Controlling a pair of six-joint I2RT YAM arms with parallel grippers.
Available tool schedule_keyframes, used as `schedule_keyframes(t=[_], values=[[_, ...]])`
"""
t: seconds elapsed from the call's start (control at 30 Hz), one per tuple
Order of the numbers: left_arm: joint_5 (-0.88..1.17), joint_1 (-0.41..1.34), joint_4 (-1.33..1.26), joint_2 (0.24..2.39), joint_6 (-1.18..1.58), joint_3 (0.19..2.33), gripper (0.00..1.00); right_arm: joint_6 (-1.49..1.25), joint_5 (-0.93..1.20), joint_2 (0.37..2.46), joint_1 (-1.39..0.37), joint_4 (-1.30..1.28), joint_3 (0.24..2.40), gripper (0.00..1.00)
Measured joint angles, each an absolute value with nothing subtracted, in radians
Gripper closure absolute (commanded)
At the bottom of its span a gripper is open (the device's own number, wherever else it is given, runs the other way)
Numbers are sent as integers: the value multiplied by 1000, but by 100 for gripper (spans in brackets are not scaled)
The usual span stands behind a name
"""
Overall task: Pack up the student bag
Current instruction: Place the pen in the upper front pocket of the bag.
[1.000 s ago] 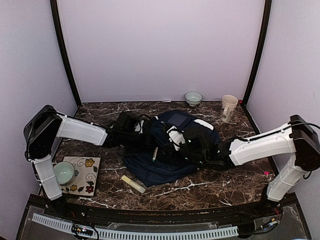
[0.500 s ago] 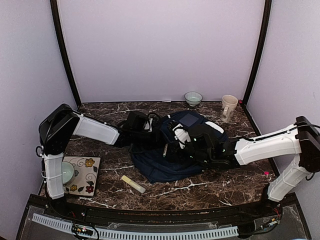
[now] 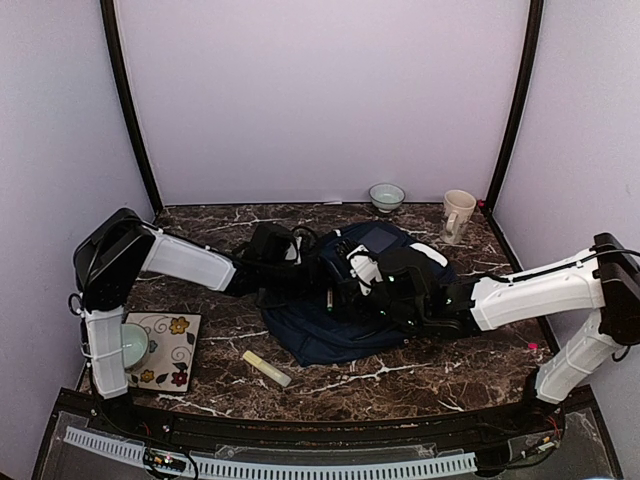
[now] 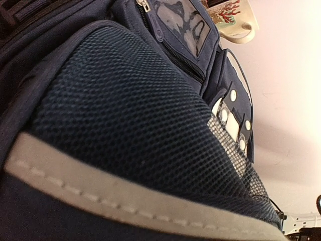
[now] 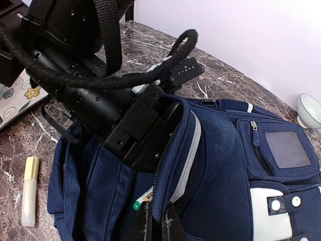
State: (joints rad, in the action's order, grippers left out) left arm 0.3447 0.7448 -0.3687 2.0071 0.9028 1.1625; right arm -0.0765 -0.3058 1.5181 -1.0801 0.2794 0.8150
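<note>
**Two robot arms meet at a navy backpack on a marble table**

A dark marble table [image 3: 450,370] fills the view from above. The student bag [image 3: 335,340], navy with white trim, lies at its centre with the opening facing left. It has slid a little to the right since a second ago.

The left arm [image 3: 190,262] reaches in from the left. Over the last second its shoulder and elbow have swung inward, toward the bag; in the last half second little has changed. The right arm [image 3: 530,290] stretches in from the right, much as before.

The left gripper [image 5: 145,135] is pushed into the bag's mouth. Its fingers are hidden by fabric, so how far apart they stand cannot be told. Its own camera shows blue mesh and a pale seam, very close, with the bag's window pocket and the mug beyond.

The right gripper [image 5: 158,223] has its two fingers pressed nearly together, pinching the rim of the bag's opening.

Near the front left corner a floral tile [image 3: 175,350] carries a pale green cup [image 3: 128,345]. At the back right stand a cream mug [image 3: 457,215] and a small bowl [image 3: 386,196]. A pale yellow highlighter [image 3: 265,368] lies just in front of the bag, where it lay a second ago.
</note>
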Motion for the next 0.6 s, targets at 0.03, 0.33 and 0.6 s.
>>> schedule_keyframes(t=[0.03, 0.33, 0.6], values=[[341, 745, -369, 1998, 900, 1154, 40, -75, -308, 1518, -1081, 281, 815, 100], [305, 751, -353, 1855, 883, 1032, 26, -76, -322, 1537, -1088, 262, 839, 100], [281, 761, -216, 1636, 813, 961, 23, -88, -341, 1575, -1093, 225, 879, 100]])
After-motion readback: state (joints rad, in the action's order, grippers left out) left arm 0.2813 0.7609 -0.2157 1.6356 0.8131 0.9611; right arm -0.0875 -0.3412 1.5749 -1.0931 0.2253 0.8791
